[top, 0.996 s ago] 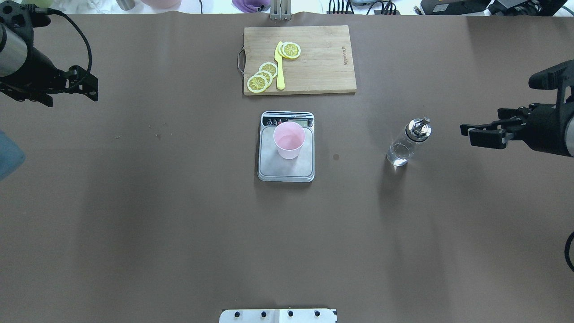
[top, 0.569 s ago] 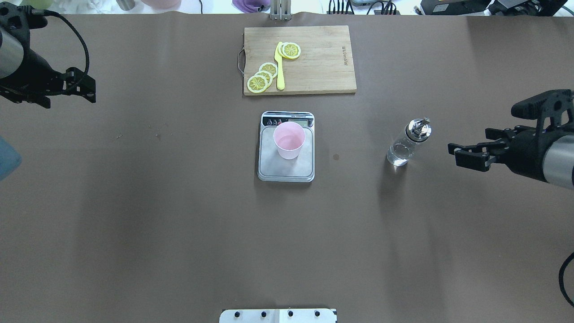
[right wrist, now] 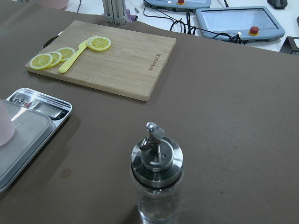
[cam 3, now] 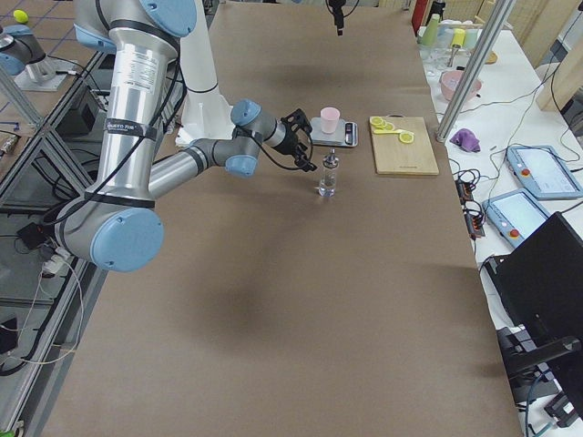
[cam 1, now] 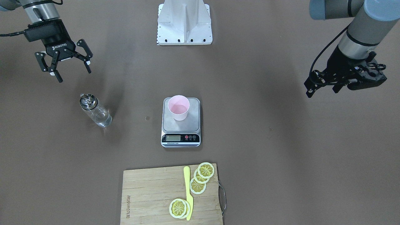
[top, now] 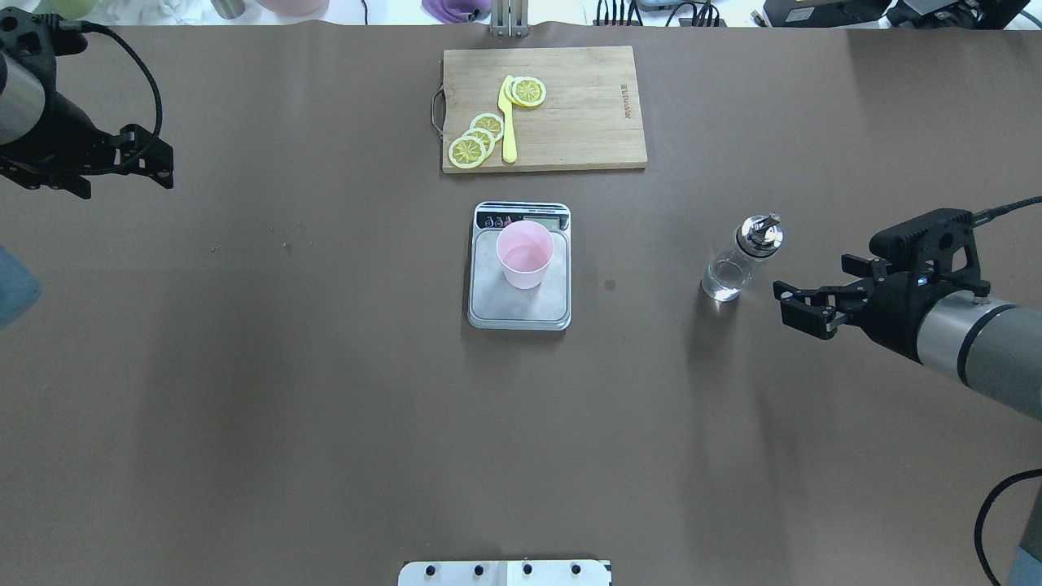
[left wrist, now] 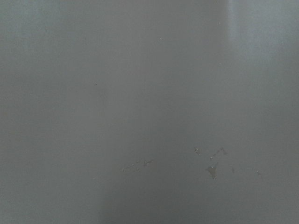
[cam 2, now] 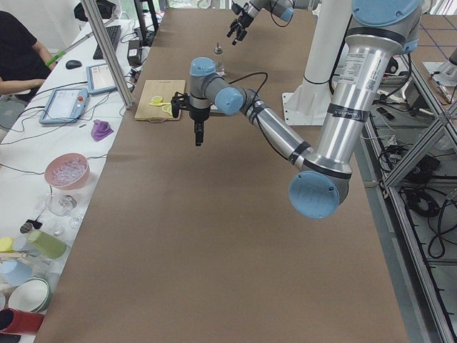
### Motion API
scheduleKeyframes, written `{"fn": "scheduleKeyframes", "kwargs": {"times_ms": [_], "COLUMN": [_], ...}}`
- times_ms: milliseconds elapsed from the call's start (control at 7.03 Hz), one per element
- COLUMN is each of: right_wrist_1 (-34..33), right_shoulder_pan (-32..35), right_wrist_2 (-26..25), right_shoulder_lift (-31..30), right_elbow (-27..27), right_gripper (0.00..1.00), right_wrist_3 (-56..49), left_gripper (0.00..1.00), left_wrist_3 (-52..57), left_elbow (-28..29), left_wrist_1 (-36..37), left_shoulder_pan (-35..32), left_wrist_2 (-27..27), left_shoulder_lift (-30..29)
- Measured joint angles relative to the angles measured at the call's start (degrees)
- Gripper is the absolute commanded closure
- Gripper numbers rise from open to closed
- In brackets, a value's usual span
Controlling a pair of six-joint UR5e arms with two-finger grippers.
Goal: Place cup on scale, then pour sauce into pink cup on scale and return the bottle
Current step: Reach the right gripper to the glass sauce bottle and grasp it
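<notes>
The brown table (top: 326, 407) holds the scale (top: 488, 305), with the pink cup (top: 525, 256) on it. The right gripper (cam 1: 75, 76) gapes wide and empty near the upright bottle (top: 737, 264). The left gripper (top: 167, 167) is seen side-on, its opening unclear. The sauce (right wrist: 156, 207) is barely visible.

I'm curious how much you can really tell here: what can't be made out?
Scale reading: digits too small, front-facing view.
Bottle fill level: all transparent, every view.
Cup: cut off by right wrist view's left edge.
Left wrist view: blurred bare table only.
</notes>
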Motion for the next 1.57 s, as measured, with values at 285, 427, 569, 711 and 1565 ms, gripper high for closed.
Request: {"fn": "scheduleKeyframes", "kwargs": {"times_ms": [285, 427, 569, 711, 1565], "right_wrist_1": [4.67, 5.95, 6.65, 6.94, 9.59], "right_shoulder_pan": [-3.37, -4.34, -4.81, -5.11, -5.63], "right_wrist_2": [-6.10, -8.18, -9.84, -11.35, -17.34], "right_shoulder_lift": [2.25, 3.82, 4.77, 5.24, 10.08], "right_elbow": [-5.34, -7.16, -8.13, -8.91, -17.91], "right_gripper": [0.01, 0.02, 0.02, 0.02, 0.02], "right_wrist_3": [0.04, 0.04, 0.08, 0.08, 1.82], "left_gripper": [0.01, 0.01, 0.01, 0.01, 0.01], "left_wrist_3": [-0.01, -0.01, -0.01, -0.03, -0.46], "left_elbow": [0.21, 0.24, 0.25, 0.34, 0.66], "left_wrist_1": [0.00, 0.00, 0.00, 0.00, 0.00], "left_shoulder_pan": [0.05, 0.07, 0.09, 0.13, 0.36], "left_wrist_2": [0.06, 0.07, 0.07, 0.07, 0.07], "left_shoulder_lift": [-0.01, -0.03, -0.02, -0.03, -0.51]}}
